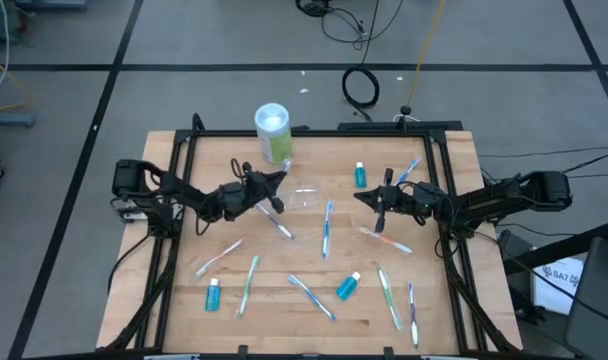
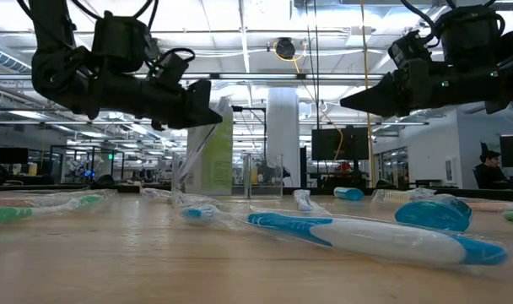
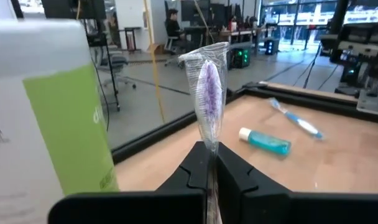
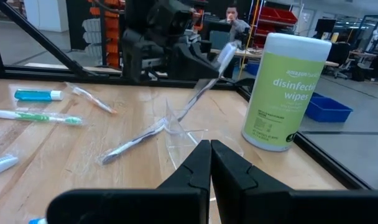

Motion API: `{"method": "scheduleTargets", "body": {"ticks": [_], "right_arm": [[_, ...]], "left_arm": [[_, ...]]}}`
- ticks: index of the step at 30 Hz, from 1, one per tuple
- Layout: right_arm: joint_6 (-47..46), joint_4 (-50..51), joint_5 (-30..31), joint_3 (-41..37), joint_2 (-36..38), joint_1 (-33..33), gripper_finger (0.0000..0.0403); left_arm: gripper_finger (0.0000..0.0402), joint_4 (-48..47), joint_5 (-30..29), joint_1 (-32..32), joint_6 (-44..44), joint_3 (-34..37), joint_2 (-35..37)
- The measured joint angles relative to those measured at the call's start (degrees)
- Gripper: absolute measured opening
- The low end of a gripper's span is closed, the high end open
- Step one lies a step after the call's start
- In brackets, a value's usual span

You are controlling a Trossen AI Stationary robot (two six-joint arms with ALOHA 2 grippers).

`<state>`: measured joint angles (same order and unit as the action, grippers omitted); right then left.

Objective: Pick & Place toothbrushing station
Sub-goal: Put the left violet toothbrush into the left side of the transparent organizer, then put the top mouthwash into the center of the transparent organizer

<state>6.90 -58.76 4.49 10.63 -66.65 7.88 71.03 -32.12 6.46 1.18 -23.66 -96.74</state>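
Note:
My left gripper (image 1: 280,181) hovers by the green-and-white canister (image 1: 272,131), shut on a clear-wrapped toothbrush (image 4: 189,106) with purple bristles (image 3: 208,87). The clear container (image 1: 306,195) lies just right of it. My right gripper (image 1: 362,198) hangs shut above the table's right half, touching nothing. Several more toothbrushes lie flat on the wood, among them a blue one (image 1: 327,228) and a green one (image 1: 249,283). Teal white-capped tubes lie at the far right (image 1: 360,175), near left (image 1: 213,295) and near middle (image 1: 348,286). My left gripper pinches the wrapped toothbrush between its two fingers just below the bristle head (image 3: 211,149). The fingers come level from the table's left. The head sticks up past the fingertips. The handle slants down toward the near side, its lower end (image 4: 111,154) down at the tabletop.
Black frame rails (image 1: 449,190) run along the table's edges. The tall canister stands at the far edge, close behind my left gripper. Toothbrushes and tubes are scattered over the near half. A person sits in the room beyond (image 4: 230,15).

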Motion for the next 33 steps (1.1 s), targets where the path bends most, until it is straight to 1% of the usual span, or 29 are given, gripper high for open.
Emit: {"method": "scheduleTargets", "body": {"ticks": [5, 7, 14, 19, 24, 28, 30, 33], "right_arm": [[0.02, -0.13, 0.0, 0.0, -0.01, 0.0, 0.0004], [0.02, -0.14, -0.01, 0.0, 0.0, 0.0, 0.0004], [0.01, -0.13, -0.01, 0.0, 0.0, 0.02, 0.0004], [0.02, -0.13, 0.0, 0.0, 0.0, 0.0, 0.0004], [0.0, -0.13, -0.02, 0.0, 0.0, 0.02, 0.0004], [0.0, -0.13, -0.02, 0.0, 0.0, 0.02, 0.0004], [0.0, -0.15, -0.02, 0.0, 0.0, 0.01, 0.0004], [0.01, -0.16, -0.02, 0.0, 0.0, 0.0, 0.0004]], "left_arm": [[0.0003, -2.54, -5.22, -0.03, 3.26, 0.0, -0.16], [0.001, -3.27, -6.57, -0.04, 4.71, 0.0, -0.14], [0.0049, -4.06, -6.95, -0.28, 8.27, 0.0, -0.16], [0.0069, -4.05, -6.97, -0.98, 8.07, 0.0, -0.14], [0.0087, -4.03, -7.02, -1.3, 5.22, 0.0, 0.71], [0.0102, -7.09, -9.38, -2.31, 3.56, 0.0, 4.05], [0.0111, -10.96, -11.29, -3.09, 3.39, 0.0, 6.99], [0.0122, -16.75, -12.55, -4.15, 3.44, 0.0, 12.28]]}}
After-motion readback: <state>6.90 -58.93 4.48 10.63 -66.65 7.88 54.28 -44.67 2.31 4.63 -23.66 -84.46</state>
